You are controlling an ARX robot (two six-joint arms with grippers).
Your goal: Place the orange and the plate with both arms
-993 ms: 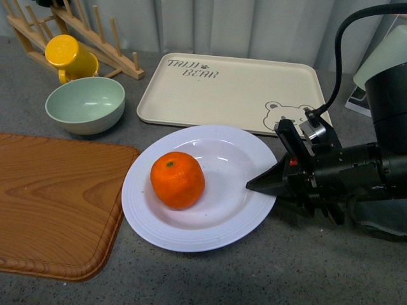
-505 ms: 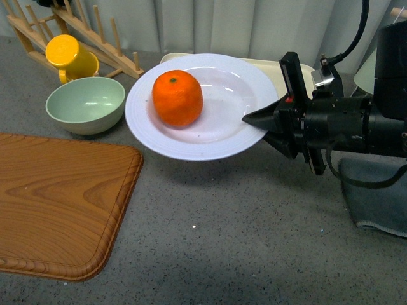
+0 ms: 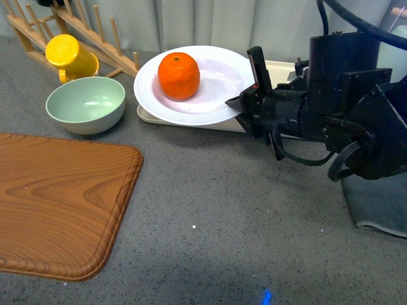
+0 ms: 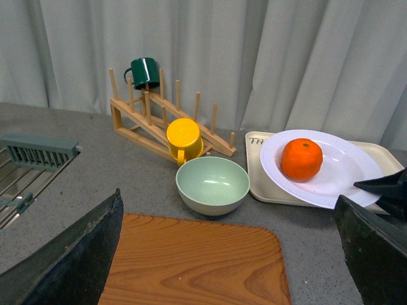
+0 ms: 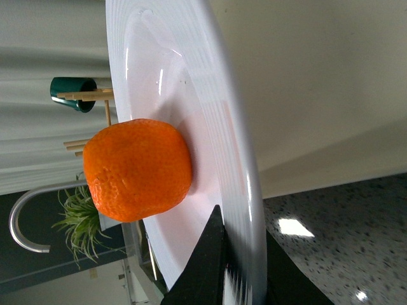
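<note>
The white ridged plate (image 3: 210,95) hangs in the air over the beige bear tray (image 3: 191,119), with the orange (image 3: 179,75) resting in it. My right gripper (image 3: 236,105) is shut on the plate's near-right rim. In the right wrist view the plate (image 5: 178,89) stands edge-on between my black fingertips (image 5: 213,254), the orange (image 5: 137,168) beside them. The left wrist view shows the plate (image 4: 346,171) and orange (image 4: 301,159) from afar. My left gripper (image 4: 232,254) is open above the wooden board (image 4: 191,260), holding nothing.
A pale green bowl (image 3: 84,103) and a yellow cup (image 3: 67,56) sit left of the tray, by a wooden dish rack (image 3: 76,28). The wooden board (image 3: 57,203) fills the near left. A grey cloth (image 3: 378,203) lies at the right. A sink grate (image 4: 38,149) shows in the left wrist view.
My right gripper has lifted the plate with the orange off the table and carried it back, over the bear tray. The plate has drawn further away.
</note>
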